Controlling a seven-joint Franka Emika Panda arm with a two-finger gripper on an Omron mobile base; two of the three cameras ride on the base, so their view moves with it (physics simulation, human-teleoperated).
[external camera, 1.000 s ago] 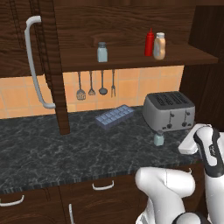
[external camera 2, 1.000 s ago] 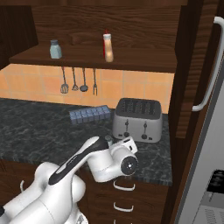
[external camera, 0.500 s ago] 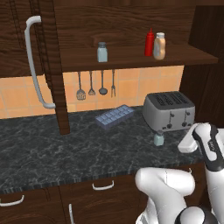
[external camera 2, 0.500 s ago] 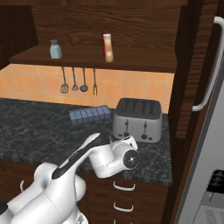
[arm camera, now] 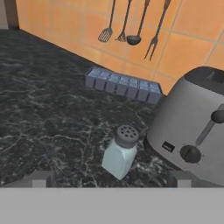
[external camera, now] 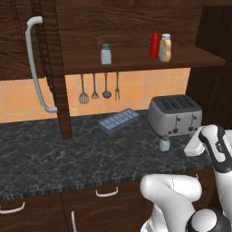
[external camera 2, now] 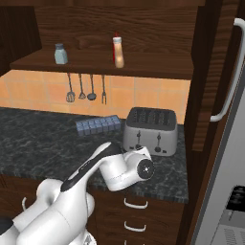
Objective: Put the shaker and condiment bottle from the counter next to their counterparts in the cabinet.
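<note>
The shaker (arm camera: 120, 152) stands upright on the counter (external camera: 54, 158), low centre in the hand view, just left of the toaster (arm camera: 197, 131) and apart from it. The gripper (arm camera: 109, 178) sits at the bottom edge, fingers spread wide, empty (nothing between the tips). On the cabinet (external camera: 136, 27) shelf, upper right of the left base view: condiment bottle (external camera: 165, 48) beside the red bottle (external camera: 155, 44), second shaker (external camera: 106, 54) further left. An ice tray (external camera: 118, 121) lies mid-frame.

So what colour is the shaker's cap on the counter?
Grey, on the shaker; clearest in the hand view.
</note>
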